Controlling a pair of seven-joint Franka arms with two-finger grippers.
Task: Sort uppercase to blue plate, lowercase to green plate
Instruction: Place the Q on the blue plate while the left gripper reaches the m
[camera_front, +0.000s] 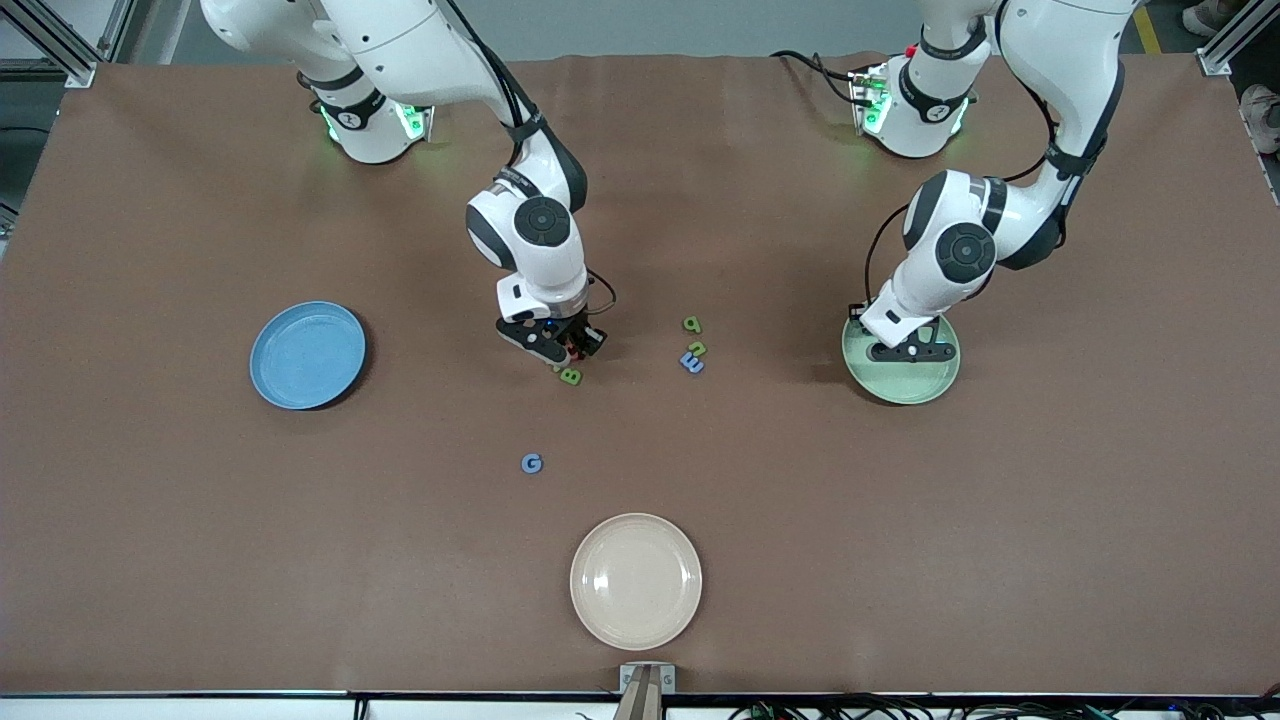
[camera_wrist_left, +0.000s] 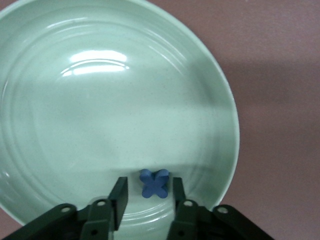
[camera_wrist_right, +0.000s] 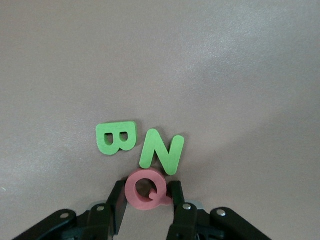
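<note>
My right gripper is down at the table mid-way between the plates, shut on the pink Q, an uppercase letter that touches the green N; the green B lies beside them. A blue G lies nearer the camera. The blue plate sits toward the right arm's end with nothing on it. My left gripper hangs open low over the green plate. The blue x, a lowercase piece, lies on that plate between the fingers, touching neither.
Three more lowercase letters lie between the two grippers: a green p-like one, a green n and a blue m. A cream plate stands near the table's front edge.
</note>
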